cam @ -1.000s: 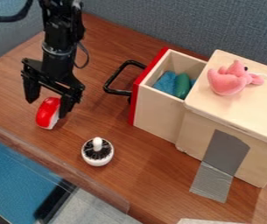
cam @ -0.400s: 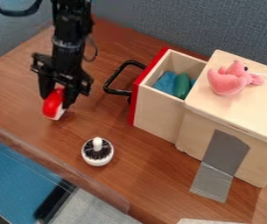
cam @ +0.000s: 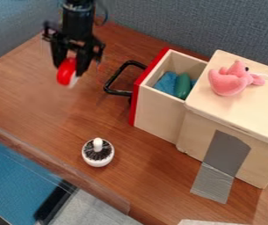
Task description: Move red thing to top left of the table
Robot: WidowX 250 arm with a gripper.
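The black gripper [cam: 70, 72] hangs over the upper left part of the wooden table [cam: 24, 94], shut on the red thing. Between its two fingers is the red thing [cam: 67, 70], a rounded red object with a white side, tilted, its lower end sticking out below the fingertips. It appears held up off the tabletop, left of the black drawer handle.
A wooden box [cam: 229, 125] stands at the right, its red-fronted drawer [cam: 156, 107] pulled out with a black handle [cam: 114, 83]. On top lies a pink plush toy [cam: 229, 81]. A white round brush [cam: 98, 152] stands near the front edge.
The fingers have closed on the red thing. Gripper and red thing have moved up and to the right in the view, off the spot near the left front of the table.
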